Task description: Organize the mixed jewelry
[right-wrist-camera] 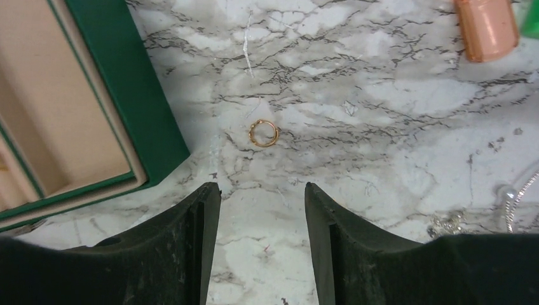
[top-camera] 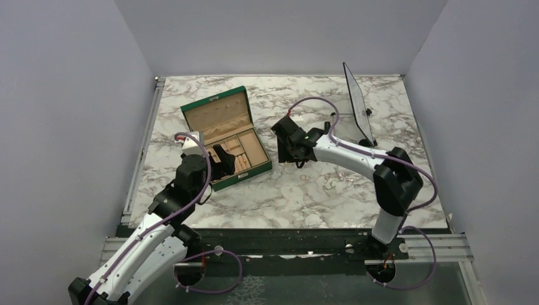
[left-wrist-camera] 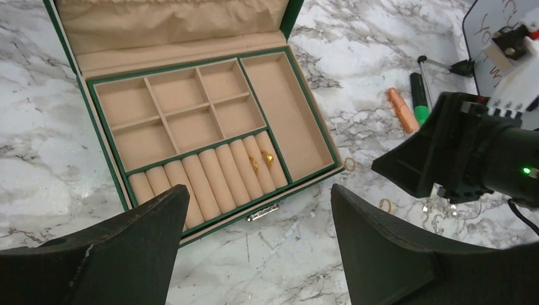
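Your left gripper hangs wide and empty over the front of the open green box, with two gold rings lodged in its ring rolls. Right of the box, your right gripper is parted and empty, a loose gold ring on the table just ahead of it.

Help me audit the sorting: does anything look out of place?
Yes. Two rings sit in the box's ring rolls, but one ring lies loose on the table beside the box, just ahead of the open right tool. A chain lies at the right wrist view's right edge. Nothing looks damaged.
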Tool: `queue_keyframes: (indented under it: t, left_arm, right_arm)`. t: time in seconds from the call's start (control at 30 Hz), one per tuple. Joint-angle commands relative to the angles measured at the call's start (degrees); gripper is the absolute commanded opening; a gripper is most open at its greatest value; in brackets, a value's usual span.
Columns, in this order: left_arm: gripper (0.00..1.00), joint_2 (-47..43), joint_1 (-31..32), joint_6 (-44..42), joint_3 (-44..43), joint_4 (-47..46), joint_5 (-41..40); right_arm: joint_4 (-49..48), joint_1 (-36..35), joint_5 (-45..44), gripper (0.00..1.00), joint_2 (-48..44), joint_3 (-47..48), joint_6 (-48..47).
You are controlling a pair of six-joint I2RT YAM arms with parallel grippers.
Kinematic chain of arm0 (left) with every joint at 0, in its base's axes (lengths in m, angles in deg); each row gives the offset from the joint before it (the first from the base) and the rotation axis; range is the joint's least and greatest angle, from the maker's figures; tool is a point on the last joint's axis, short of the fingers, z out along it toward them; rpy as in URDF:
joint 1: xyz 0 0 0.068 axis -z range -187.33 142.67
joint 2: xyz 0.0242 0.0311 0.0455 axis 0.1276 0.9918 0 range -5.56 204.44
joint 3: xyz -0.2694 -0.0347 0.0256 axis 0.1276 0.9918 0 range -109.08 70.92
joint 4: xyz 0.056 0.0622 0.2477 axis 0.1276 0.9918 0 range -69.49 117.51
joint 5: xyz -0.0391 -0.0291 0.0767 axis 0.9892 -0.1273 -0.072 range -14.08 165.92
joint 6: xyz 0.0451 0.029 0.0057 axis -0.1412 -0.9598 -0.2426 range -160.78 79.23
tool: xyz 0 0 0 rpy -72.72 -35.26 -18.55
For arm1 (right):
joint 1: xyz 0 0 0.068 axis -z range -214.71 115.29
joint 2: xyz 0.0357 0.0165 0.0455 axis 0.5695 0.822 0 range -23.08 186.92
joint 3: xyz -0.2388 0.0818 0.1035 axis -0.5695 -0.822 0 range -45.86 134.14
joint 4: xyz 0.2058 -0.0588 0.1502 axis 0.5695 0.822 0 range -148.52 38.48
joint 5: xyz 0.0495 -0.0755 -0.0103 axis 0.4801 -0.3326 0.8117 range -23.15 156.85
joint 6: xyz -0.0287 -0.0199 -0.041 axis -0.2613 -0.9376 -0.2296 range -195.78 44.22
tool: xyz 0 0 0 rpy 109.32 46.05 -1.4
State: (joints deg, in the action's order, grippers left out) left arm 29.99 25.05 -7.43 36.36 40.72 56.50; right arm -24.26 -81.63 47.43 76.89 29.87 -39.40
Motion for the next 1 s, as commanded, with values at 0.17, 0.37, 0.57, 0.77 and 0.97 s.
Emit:
queue_keyframes:
  t: [0.17,0.37,0.57,0.77,0.97]
  left_arm:
    - [0.83,-0.3,0.0,-6.4,-0.2,-7.3,5.4]
    - [0.83,-0.1,-0.1,-7.6,-1.1,-5.9,4.2]
    - [0.83,-0.1,0.0,-7.3,-0.6,-6.6,3.3]
    - [0.83,0.1,0.0,-5.8,-0.4,-6.1,3.2]
    - [0.83,-1.6,-0.1,-6.4,0.4,-8.0,6.3]
  right_arm:
    - [0.9,0.0,-0.7,0.46,12.3,10.7,1.1]
    - [7.5,0.1,-1.9,0.32,17.7,16.5,5.0]
    - [8.1,0.0,-1.4,0.30,17.8,14.1,6.8]
    - [7.7,0.0,-1.1,0.30,19.2,13.4,6.3]
    - [6.5,0.1,-1.7,0.26,20.5,12.4,6.8]
